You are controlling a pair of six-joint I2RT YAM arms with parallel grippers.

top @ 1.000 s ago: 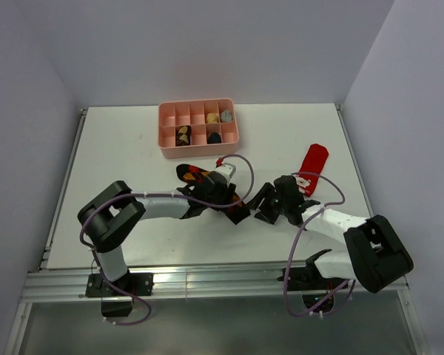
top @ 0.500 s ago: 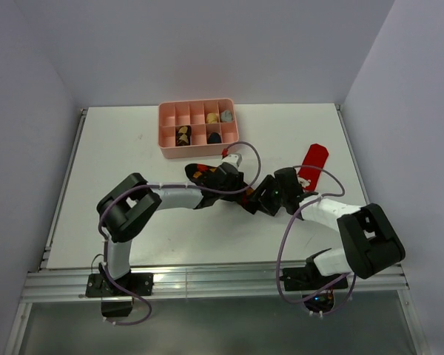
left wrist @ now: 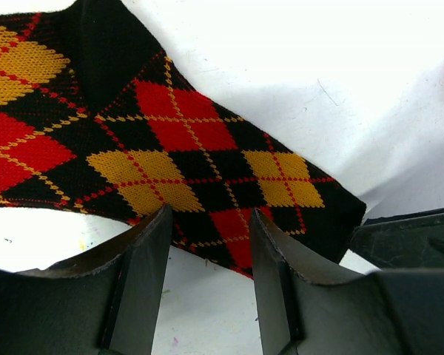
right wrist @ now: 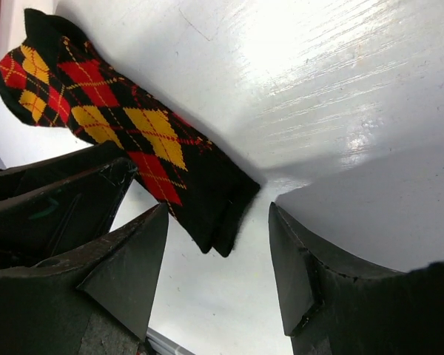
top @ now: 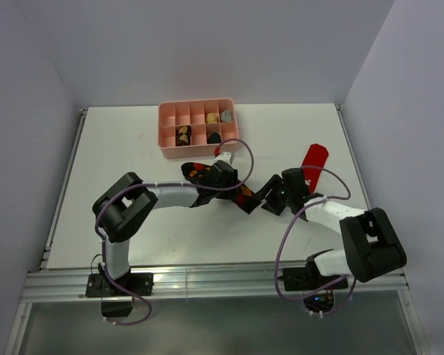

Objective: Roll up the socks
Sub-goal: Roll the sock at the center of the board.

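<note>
You have 2 socks loose on 1 counter (top: 118, 155): 1 argyle sock (left wrist: 192, 140) and 1 red sock (top: 314, 157). There's 1 pink tray (top: 179, 152) with 2 rows of compartments. 4 of them are filled, with 1 small bundle (top: 183, 135) in each. You also have 2 arms and 2 end effectors: the left end effector (left wrist: 209, 216) and the right end effector (right wrist: 218, 213).
</note>
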